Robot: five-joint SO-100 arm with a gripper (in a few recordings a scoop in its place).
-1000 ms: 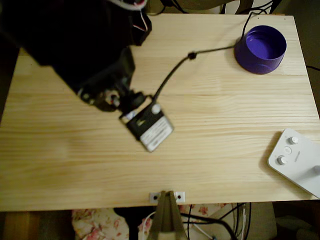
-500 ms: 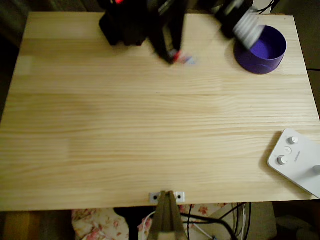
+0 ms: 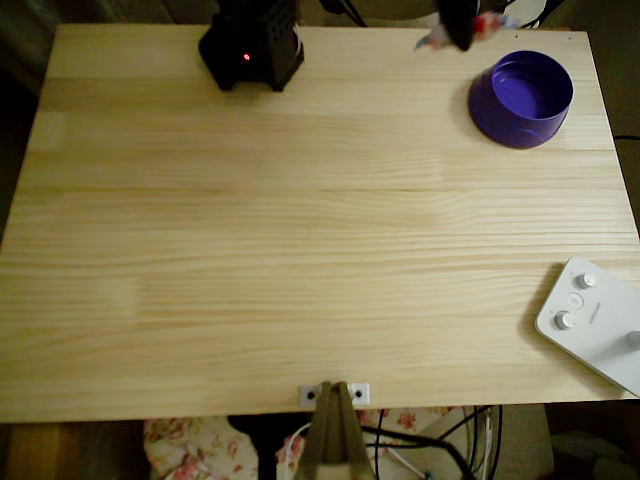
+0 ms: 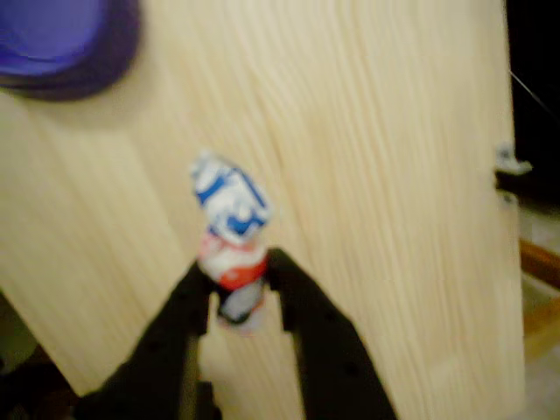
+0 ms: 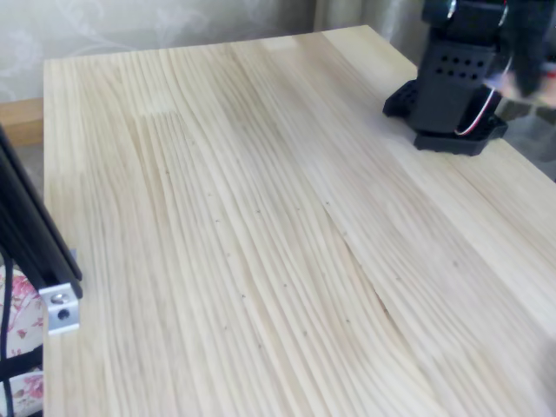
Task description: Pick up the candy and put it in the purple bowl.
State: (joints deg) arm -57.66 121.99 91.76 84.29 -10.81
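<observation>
The candy (image 4: pixel 229 245) sits pinched between the two black fingers of the gripper (image 4: pixel 236 284), its blue-and-white twisted end sticking out beyond the fingertips and its red middle squeezed at the tips. The jaws are nearly closed, held apart only by the sweet. In the overhead view the candy (image 3: pixel 487 24) is a small blur at the far edge of the table (image 3: pixel 300 250), held above the wood just left of the purple bowl (image 3: pixel 522 98), which stands at the far right corner. In the wrist view only part of the bowl (image 4: pixel 61 44) shows, cut off at the upper left. The arm's base (image 3: pixel 251 45) stands at the far edge, left of the bowl; its upper links run out of frame. A white device with knobs (image 3: pixel 590 320) lies at the near right.
</observation>
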